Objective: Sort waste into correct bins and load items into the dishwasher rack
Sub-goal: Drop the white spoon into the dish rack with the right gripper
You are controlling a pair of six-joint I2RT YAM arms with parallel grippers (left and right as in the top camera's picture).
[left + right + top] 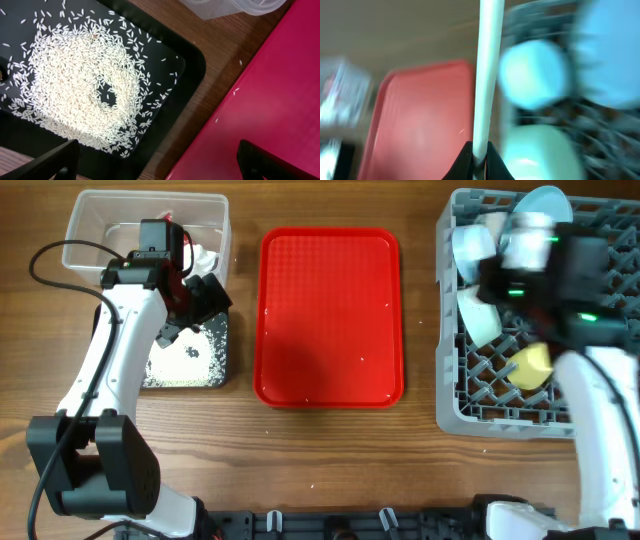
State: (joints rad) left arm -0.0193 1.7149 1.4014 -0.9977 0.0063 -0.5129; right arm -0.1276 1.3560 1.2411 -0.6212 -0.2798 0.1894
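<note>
Left hand is hovering over the black tray, its two fingers spread wide apart with nothing between them. One heap of rice is lying in that tray, thick around a small bare patch in the middle and thinning to loose grains at the edges. A few stray grains are sitting on the red tray just beside it, and one on the bench in the gap between the two. Behind the black tray, the clear tub is holding one red wrapper and one white tissue, both partly hidden by the arm.

Over on the other side, the right hand is pinching its fingers together on the handle of the one white spoon, which is sticking straight out from the fingertips. The wrist view is badly blurred. That hand is hanging above the rack, at the bench's right end. Inside the rack, one light blue plate is standing at the far edge, two pale bowls are sitting along the left side, one behind the other, and one yellow cup is lying nearer the front
</note>
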